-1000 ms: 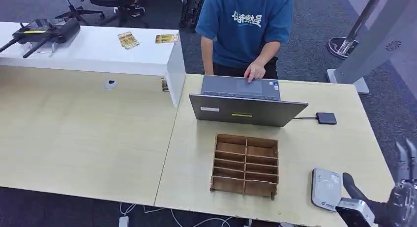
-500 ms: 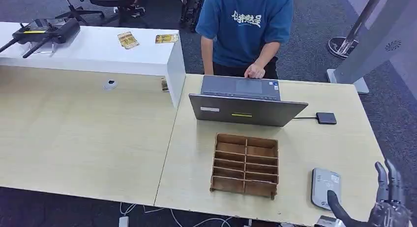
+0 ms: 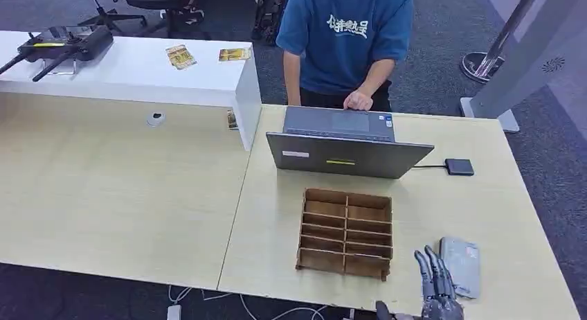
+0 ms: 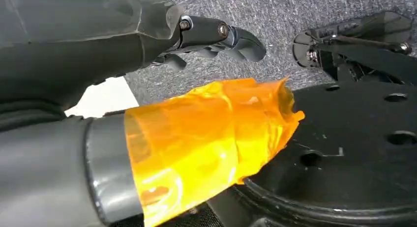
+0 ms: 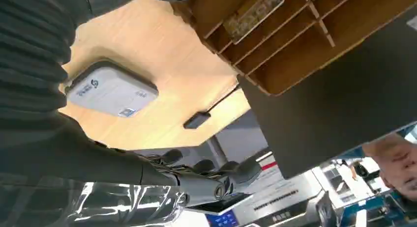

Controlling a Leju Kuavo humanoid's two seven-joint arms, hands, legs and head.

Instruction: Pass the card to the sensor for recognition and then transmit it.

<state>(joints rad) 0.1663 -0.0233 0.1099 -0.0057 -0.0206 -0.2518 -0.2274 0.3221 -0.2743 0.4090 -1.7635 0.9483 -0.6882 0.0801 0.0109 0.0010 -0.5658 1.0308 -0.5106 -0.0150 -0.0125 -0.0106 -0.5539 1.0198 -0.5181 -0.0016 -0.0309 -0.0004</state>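
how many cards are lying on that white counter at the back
2. One card lies on the white counter toward its right half; the other card lies beside it, nearer the counter's right end. A further one may sit below that end, unclear.

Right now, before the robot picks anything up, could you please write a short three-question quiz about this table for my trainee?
1. True or false: the laptop stands between the wooden box and the person.
2. The right hand is nearest to: A) the grey sensor, B) the laptop, C) the person.
3. Fill in: the card lies inside the ___.
Key: 1 true; 2 A; 3 wooden box.
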